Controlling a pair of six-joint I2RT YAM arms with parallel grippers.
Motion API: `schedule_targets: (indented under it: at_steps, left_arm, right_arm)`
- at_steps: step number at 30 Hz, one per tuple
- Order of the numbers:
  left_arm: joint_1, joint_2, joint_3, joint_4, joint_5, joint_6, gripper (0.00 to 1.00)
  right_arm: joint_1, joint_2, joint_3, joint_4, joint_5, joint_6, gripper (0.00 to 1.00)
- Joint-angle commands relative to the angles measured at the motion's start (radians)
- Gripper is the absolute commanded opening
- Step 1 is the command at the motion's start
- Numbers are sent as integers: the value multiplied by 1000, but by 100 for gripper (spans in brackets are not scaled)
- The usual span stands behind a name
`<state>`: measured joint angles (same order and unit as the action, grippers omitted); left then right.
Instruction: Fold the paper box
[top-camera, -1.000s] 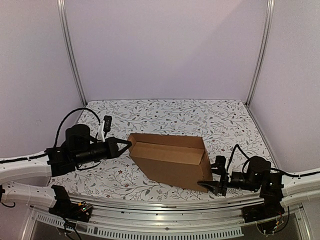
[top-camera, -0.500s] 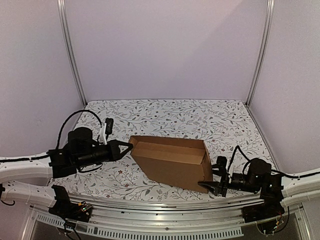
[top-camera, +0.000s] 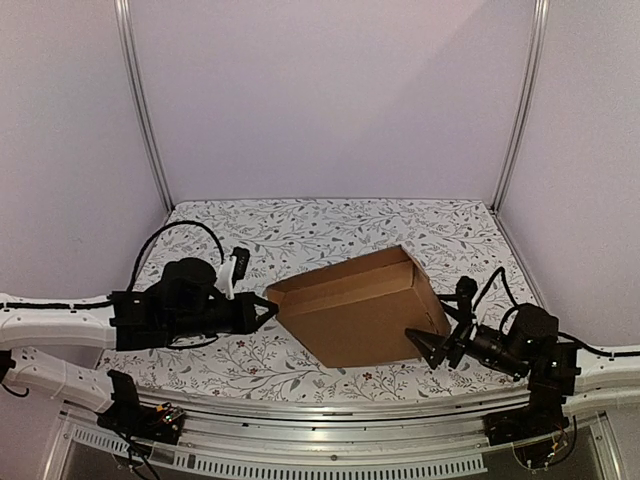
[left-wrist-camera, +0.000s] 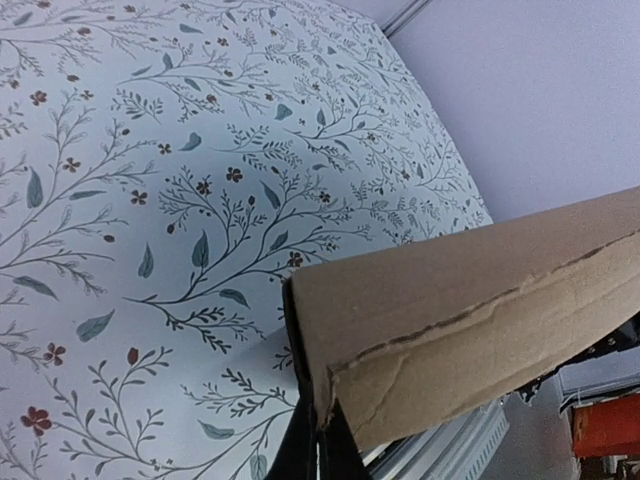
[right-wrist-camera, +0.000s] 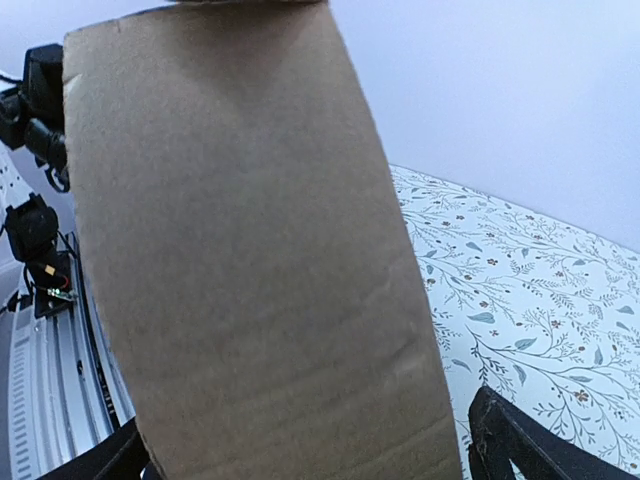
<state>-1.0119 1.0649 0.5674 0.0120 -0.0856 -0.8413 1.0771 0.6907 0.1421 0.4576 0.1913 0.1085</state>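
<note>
The paper box (top-camera: 360, 310) is plain brown cardboard, partly folded, with its open side facing up and left, and it stands tilted on the floral table. My left gripper (top-camera: 268, 305) is at its left corner. In the left wrist view the left gripper (left-wrist-camera: 318, 445) has its fingers pressed together on the corner edge of the box (left-wrist-camera: 480, 300). My right gripper (top-camera: 425, 345) is at the box's near right corner. In the right wrist view the right gripper (right-wrist-camera: 305, 425) has its fingers spread wide, with a broad box panel (right-wrist-camera: 250, 250) between and ahead of them.
The floral tablecloth (top-camera: 330, 225) covers the table. Lilac walls and metal posts (top-camera: 145, 110) close the back and sides. The metal front rail (top-camera: 320, 415) runs along the near edge. A cable (top-camera: 180, 232) loops over the left arm.
The box has swung round, its right end going back and up. My left gripper moved right with the box corner. My right gripper moved back and turned toward the box.
</note>
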Motion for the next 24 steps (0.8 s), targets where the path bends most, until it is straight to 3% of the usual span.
schedule_targets:
  at_steps: [1, 7, 16, 24]
  left_arm:
    - [-48, 71, 36, -192, -11, 4, 0]
    - [-64, 121, 98, -214, -49, 14, 0]
    - [-76, 120, 111, -213, -61, 2, 0]
    - [-79, 115, 121, -219, -80, 4, 0]
  right_arm:
    - [-6, -90, 96, -254, 53, 48, 99]
    - [-6, -150, 160, -481, 43, 84, 99]
    - [-6, -226, 184, -547, 60, 94, 99]
    - [-6, -291, 336, -774, 123, 84, 99]
